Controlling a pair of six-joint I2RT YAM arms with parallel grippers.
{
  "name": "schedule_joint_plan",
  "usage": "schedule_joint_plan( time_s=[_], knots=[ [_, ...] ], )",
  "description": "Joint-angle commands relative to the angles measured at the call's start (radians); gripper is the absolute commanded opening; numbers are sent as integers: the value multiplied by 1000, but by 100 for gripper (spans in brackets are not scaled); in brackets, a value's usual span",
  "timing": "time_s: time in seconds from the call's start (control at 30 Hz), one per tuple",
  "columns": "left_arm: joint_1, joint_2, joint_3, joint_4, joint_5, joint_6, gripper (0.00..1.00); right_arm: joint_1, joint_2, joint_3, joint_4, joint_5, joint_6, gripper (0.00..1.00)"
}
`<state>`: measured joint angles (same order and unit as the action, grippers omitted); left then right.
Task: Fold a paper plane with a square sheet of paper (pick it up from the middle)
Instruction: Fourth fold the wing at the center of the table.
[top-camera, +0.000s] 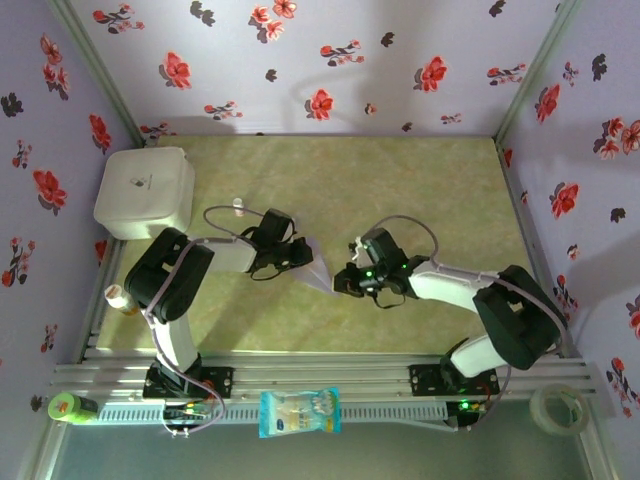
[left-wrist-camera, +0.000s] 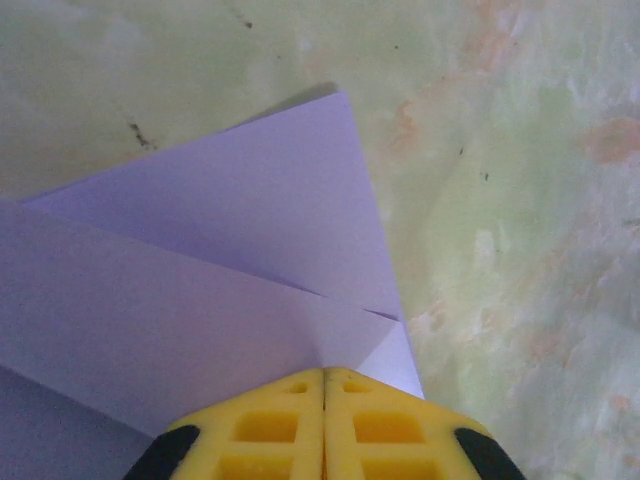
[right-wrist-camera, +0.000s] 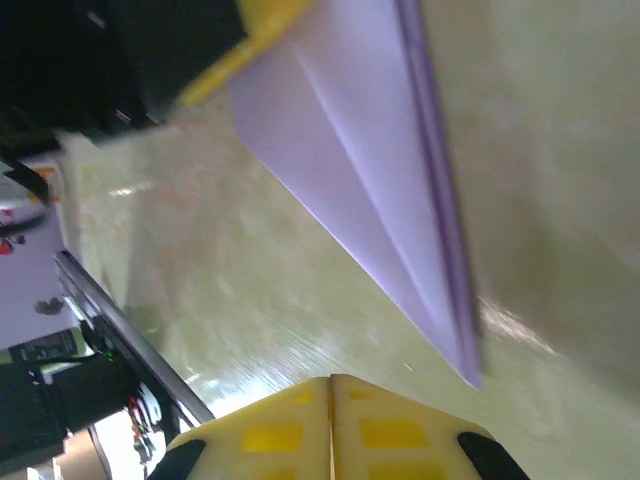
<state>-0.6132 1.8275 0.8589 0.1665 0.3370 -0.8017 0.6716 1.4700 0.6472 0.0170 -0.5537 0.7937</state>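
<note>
You have the folded lilac paper (top-camera: 318, 267) flat on the table (top-camera: 420, 190) between both arms. Its long axis points to the right gripper (right-wrist-camera: 331, 385), whose jaws are closed and empty just beside the sharp tip. The left gripper (left-wrist-camera: 323, 378), jaws also closed, sits over the wide end.

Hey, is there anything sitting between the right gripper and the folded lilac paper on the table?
Nothing visible does. Bare table separates the shut right gripper from the sharp tip of the folded paper. The left gripper is at the paper's opposite end, outside that gap.
</note>
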Motion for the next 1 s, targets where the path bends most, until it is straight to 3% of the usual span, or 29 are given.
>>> schedule_joint_plan(
  time_s=[0.0,0.13,0.33,0.77,0.97],
  knots=[
    [0,12,-55,-71,-47,-30,7,-7,57,39,28,13,52,9],
    [-5,8,-67,-55,-47,-44,7,-6,153,66,130,-35,115,9],
    [-5,8,-59,-61,-49,-39,8,-10,222,61,157,-10,122,9],
    [-5,10,-33,-87,-47,-18,8,-21,279,91,91,10,60,9],
    [0,-8,14,-145,-49,31,9,-22,280,4,79,43,45,4]
  ],
)
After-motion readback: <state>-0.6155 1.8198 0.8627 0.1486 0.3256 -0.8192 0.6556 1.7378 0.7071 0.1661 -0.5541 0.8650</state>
